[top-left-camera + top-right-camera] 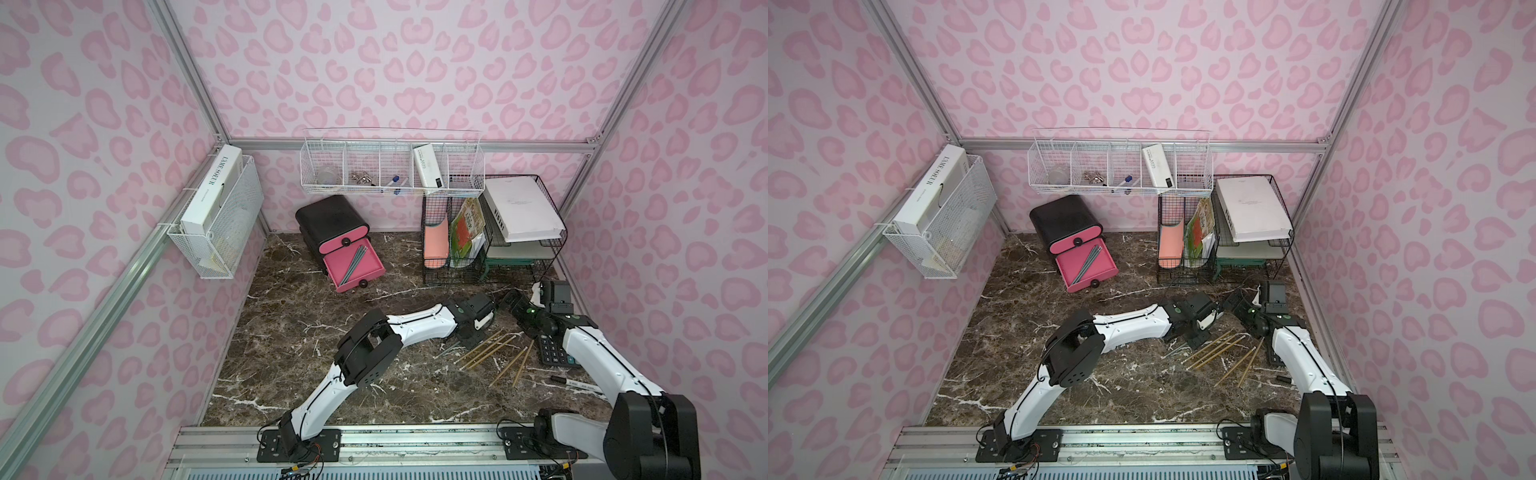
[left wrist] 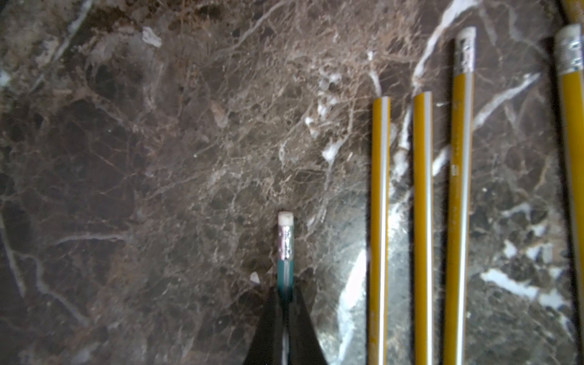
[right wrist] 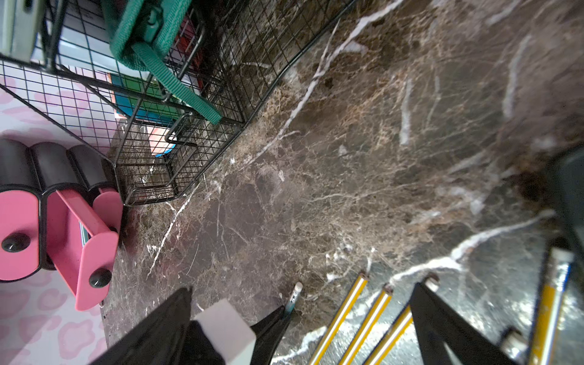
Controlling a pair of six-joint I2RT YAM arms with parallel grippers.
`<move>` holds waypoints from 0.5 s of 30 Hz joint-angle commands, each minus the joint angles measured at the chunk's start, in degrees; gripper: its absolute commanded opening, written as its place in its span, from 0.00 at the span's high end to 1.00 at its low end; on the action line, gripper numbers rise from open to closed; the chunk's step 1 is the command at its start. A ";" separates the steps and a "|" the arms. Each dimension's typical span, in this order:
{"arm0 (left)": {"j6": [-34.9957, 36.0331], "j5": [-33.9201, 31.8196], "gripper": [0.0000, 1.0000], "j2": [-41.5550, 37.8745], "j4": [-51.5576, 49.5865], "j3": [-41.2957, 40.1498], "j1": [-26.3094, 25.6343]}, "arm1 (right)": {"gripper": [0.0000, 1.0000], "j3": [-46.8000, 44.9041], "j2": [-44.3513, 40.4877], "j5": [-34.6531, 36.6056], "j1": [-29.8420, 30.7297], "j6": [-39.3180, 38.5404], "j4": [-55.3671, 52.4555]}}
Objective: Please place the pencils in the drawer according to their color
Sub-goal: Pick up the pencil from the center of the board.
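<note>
My left gripper (image 2: 285, 295) is shut on a teal pencil (image 2: 285, 252), whose white eraser end sticks out just over the marble tabletop. In both top views this gripper (image 1: 469, 338) (image 1: 1194, 338) is at the left end of several yellow pencils (image 1: 486, 351) (image 2: 379, 221) lying on the table. My right gripper (image 3: 302, 287) hangs open just behind them (image 1: 517, 309), holding nothing. The black drawer cabinet (image 1: 332, 224) stands at the back left. One pink drawer (image 1: 353, 266) below the top one is pulled out and has teal-grey pencils (image 1: 357, 259) in it.
A black calculator (image 1: 555, 353) and a white marker (image 1: 575, 380) lie at the right, beside the right arm. A black wire file rack (image 1: 490, 232) stands at the back right. White wire baskets hang on the back wall (image 1: 390, 170) and the left wall (image 1: 220, 216).
</note>
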 commanded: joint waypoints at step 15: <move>1.39 -1.88 1.00 -12.93 -7.13 -9.23 4.29 | 0.00 0.66 0.73 -1.20 0.15 -0.13 -0.38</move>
